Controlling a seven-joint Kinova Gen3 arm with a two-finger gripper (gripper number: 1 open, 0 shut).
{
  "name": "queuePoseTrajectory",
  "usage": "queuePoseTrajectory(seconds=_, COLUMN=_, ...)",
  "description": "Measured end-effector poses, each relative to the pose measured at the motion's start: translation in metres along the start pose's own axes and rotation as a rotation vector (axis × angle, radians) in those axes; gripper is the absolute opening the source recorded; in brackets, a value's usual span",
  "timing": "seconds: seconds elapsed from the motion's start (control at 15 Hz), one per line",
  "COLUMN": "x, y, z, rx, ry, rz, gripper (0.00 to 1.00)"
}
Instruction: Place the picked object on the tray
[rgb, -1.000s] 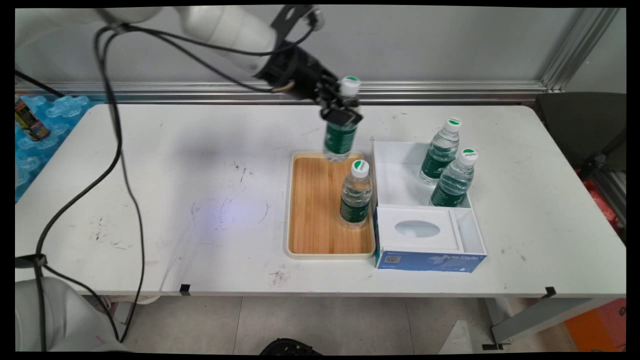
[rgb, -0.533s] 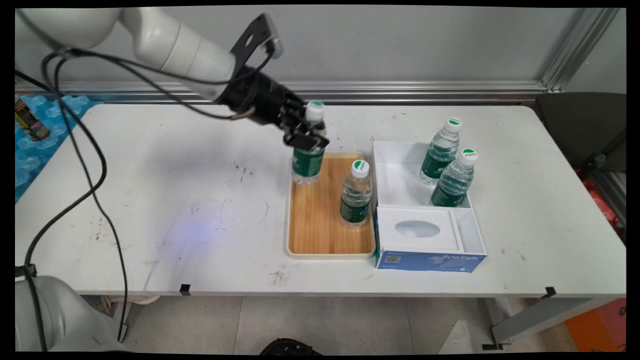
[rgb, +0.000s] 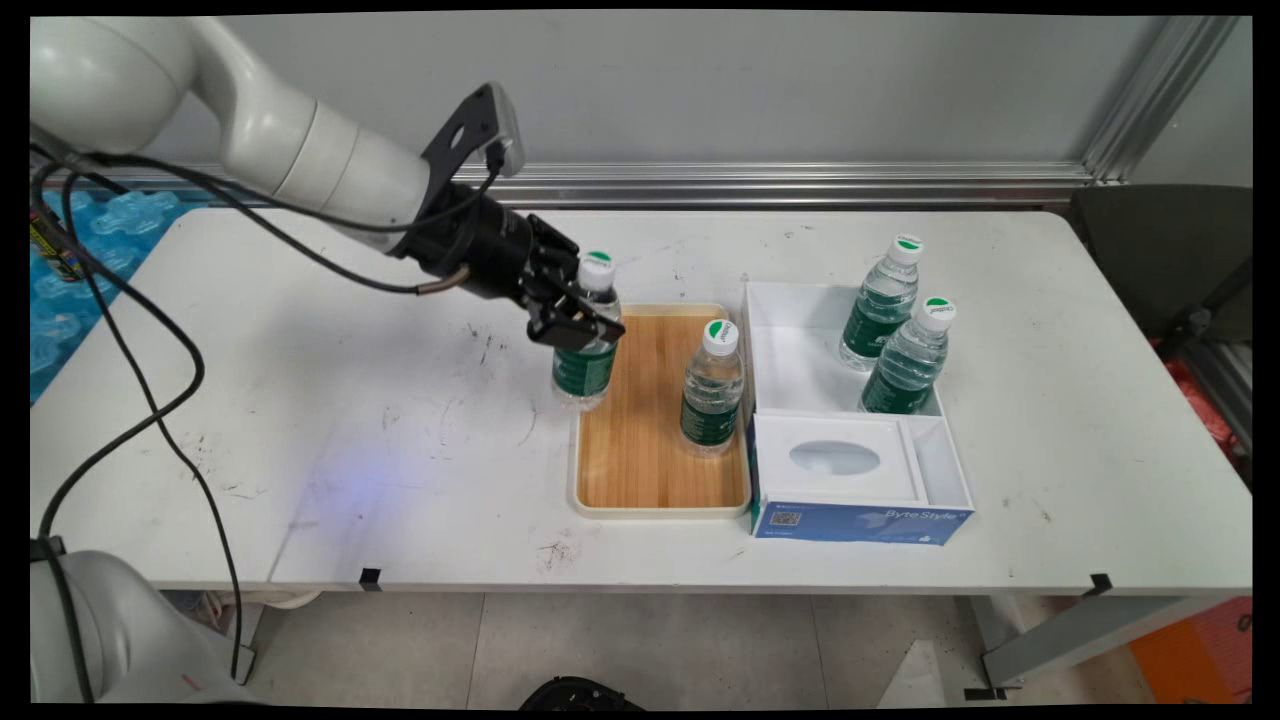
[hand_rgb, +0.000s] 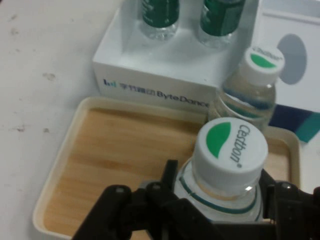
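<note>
My gripper (rgb: 570, 322) is shut on a water bottle (rgb: 586, 348) with a green label and a white cap (hand_rgb: 231, 149); I hold it upright by the neck at the left edge of the wooden tray (rgb: 620, 440). Its base hangs over the tray's left rim. A second bottle (rgb: 712, 390) stands on the tray's right side, close to the held one (hand_rgb: 250, 90). In the hand view the fingers (hand_rgb: 165, 195) flank the held bottle's shoulder.
A white and blue box (rgb: 850, 420) sits right of the tray, with two bottles (rgb: 880, 300) (rgb: 908, 358) in its rear compartment. Black cables (rgb: 200, 370) hang on the left. Blue packaging (rgb: 90, 250) lies beyond the table's left end.
The gripper has carried the bottle down and to the left, from above the tray's far edge to its left rim.
</note>
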Motion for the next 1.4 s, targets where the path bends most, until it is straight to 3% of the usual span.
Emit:
queuePoseTrajectory(seconds=0.67, x=-0.014, y=0.013, z=0.032, rx=-0.064, ry=0.012, rz=0.036, gripper=0.0)
queuePoseTrajectory(seconds=1.4, x=-0.021, y=0.012, z=0.059, rx=-0.094, ry=0.024, rz=0.081, gripper=0.0)
